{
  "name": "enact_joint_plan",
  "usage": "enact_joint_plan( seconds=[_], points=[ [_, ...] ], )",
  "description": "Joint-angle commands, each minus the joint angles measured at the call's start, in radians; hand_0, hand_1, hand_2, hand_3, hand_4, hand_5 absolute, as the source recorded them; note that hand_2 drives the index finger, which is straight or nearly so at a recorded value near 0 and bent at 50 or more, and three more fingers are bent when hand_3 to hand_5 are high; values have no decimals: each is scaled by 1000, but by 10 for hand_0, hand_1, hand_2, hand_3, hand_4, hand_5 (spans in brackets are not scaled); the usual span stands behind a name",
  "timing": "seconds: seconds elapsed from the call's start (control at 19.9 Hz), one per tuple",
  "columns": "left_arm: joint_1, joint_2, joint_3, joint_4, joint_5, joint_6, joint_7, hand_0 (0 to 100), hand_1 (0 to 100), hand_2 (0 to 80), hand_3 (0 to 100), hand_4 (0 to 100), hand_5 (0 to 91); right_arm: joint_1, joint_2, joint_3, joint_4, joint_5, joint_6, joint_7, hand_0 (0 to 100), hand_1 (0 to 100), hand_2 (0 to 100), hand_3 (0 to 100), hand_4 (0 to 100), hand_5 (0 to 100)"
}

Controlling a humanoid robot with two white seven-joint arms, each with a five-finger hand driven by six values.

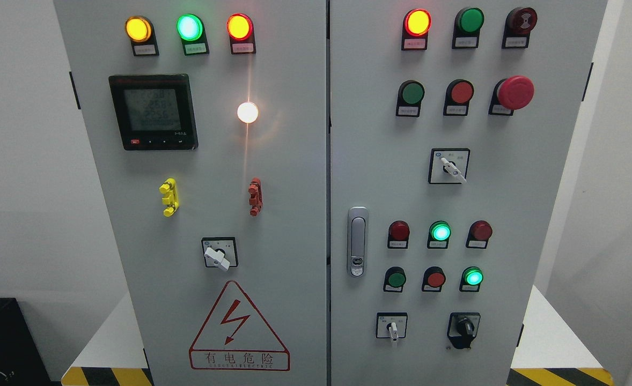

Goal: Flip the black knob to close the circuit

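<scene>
The black knob (463,327) sits at the bottom right of the right cabinet door (536,214), and I see neither hand in view, so I cannot tell their state. Left to right along that door's bottom, the white-handled selector (392,327) stands just beside it, so I judge a misaimed reach could turn the wrong switch. The left door's warning triangle (239,327) reads 有电危险; the small button labels are too blurred to read.
</scene>
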Motion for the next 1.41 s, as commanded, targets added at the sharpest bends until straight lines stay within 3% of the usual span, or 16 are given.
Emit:
enact_joint_plan(
  seconds=[0.0,0.3,0.65,0.75,0.85,1.05,1.15,1.36],
  points=[
    [21,0,0,-23,0,-1,0,120,556,0,0,0,0,7,7,-19,-385,137,57,0,1,186,892,1000,888,967],
    [21,0,0,-23,0,-1,0,120,556,0,0,0,0,19,16,-34,-556,281,62,0,0,163,917,1000,924,1000],
    [21,0,0,-23,0,-1,0,120,556,0,0,0,0,25,34,-54,-765,461,62,3,0,0,920,1000,932,1000],
    [21,0,0,-23,0,-1,0,120,556,0,0,0,0,30,36,-56,-832,497,65,8,0,0,920,1000,933,1000],
    [21,0,0,-23,0,-1,0,120,556,0,0,0,0,30,39,-54,-901,511,89,37,0,0,920,1000,933,1000],
    [21,0,0,-23,0,-1,0,120,556,0,0,0,0,28,39,-47,-1011,548,128,51,0,0,921,1000,934,1000],
    [21,0,0,-23,0,-1,0,120,556,0,0,0,0,24,37,-47,-1047,560,149,86,0,0,922,1000,934,1000],
    [21,0,0,-23,0,-1,0,120,556,0,0,0,0,4,39,-53,-1095,586,197,103,0,0,924,1000,934,1000]
  ],
)
